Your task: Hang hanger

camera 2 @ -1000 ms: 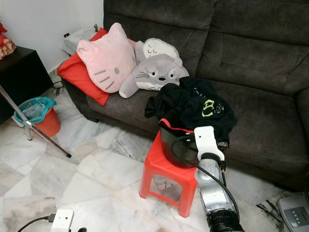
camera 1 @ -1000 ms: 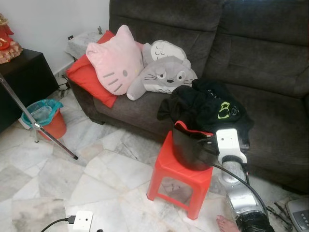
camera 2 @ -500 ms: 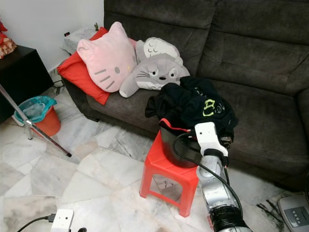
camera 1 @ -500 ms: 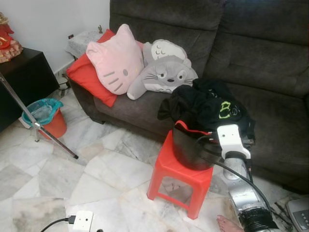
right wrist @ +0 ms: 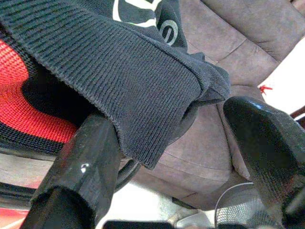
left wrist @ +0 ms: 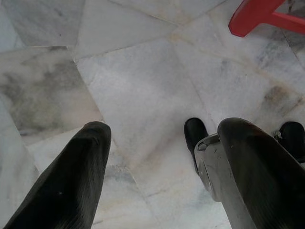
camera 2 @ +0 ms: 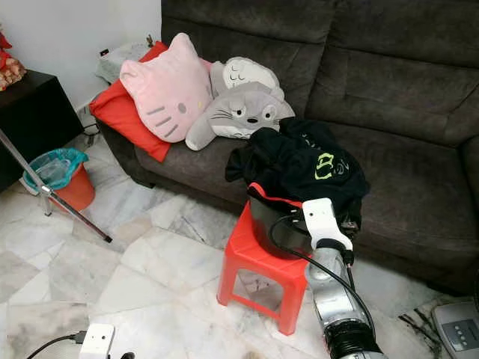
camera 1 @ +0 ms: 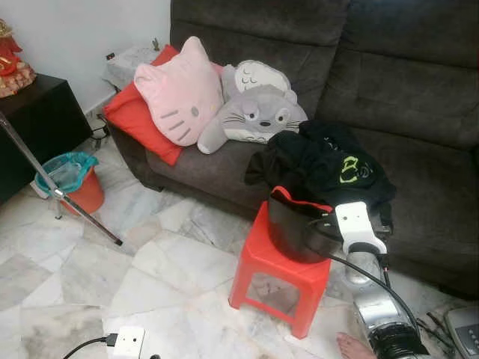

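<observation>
Right claw [right wrist: 162, 157]: fingers spread wide, ribbed hem of the black garment [camera 1: 322, 161] hanging between them, nothing gripped.
Black garment: heaped in a black bucket [camera 1: 293, 228] and spilling onto the grey sofa [camera 1: 419, 112].
Bucket: on a red stool [camera 1: 281, 273].
Left claw [left wrist: 157, 157]: fingers apart, empty, above the marble floor [left wrist: 143, 81].
Hanger: cannot tell where.

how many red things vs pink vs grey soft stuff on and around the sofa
Red: 3 — red cushion, red stool, red bucket
Pink: 1 — pink cat-face pillow
Grey: 1 — grey cat plush
Total: 5
</observation>
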`<state>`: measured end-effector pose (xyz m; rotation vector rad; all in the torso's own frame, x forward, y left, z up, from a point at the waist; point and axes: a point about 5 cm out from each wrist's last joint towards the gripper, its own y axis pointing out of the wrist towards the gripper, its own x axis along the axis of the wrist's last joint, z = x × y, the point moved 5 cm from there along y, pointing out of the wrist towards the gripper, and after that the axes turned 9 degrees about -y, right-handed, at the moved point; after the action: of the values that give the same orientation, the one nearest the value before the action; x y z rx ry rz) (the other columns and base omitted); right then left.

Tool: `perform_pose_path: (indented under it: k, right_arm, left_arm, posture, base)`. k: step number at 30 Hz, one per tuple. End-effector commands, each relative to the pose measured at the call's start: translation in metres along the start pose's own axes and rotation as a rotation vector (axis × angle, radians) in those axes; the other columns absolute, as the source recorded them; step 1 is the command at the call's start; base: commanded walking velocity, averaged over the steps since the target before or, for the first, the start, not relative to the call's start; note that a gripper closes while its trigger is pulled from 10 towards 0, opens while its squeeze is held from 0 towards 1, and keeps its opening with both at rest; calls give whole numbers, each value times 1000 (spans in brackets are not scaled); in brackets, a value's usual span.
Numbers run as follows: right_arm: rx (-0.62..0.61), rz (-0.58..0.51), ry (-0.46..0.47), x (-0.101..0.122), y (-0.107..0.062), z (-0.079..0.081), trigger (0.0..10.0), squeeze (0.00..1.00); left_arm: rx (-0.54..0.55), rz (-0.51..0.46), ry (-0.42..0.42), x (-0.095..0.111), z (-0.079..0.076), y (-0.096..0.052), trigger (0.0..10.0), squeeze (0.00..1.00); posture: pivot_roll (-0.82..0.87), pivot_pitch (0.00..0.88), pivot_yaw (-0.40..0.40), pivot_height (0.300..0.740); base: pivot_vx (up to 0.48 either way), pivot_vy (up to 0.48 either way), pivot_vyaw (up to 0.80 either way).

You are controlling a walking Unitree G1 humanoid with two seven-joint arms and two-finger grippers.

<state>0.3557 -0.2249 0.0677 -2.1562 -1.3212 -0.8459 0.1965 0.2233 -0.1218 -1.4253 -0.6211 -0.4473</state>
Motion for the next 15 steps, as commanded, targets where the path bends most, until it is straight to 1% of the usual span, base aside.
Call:
perform_pose_path:
  k: [1, 3, 10, 15]
  right_arm:
    - [-22, -16, 11, 5, 1, -3, 10000, 0]
    - [-38, -18, 11, 6, 2, -6, 10000, 0]
    - [-58, -7, 0, 1, 3, -8, 10000, 0]
    - [-113, 11, -36, -7, 5, -17, 10000, 0]
  left_arm:
    - [6, 15, 2, -4, 1, -1, 10000, 0]
    - [6, 14, 2, -4, 1, -1, 10000, 0]
    - [9, 12, 2, -4, 2, -1, 10000, 0]
    - [8, 10, 2, -4, 2, -1, 10000, 0]
  posture:
    - [-89, 46, 17, 740]
    - [-89, 46, 17, 740]
    - [-87, 48, 17, 740]
    - [-86, 48, 17, 740]
  base:
    - [0, 0, 0]
    - [0, 0, 0]
    - [0, 0, 0]
    - [0, 0, 0]
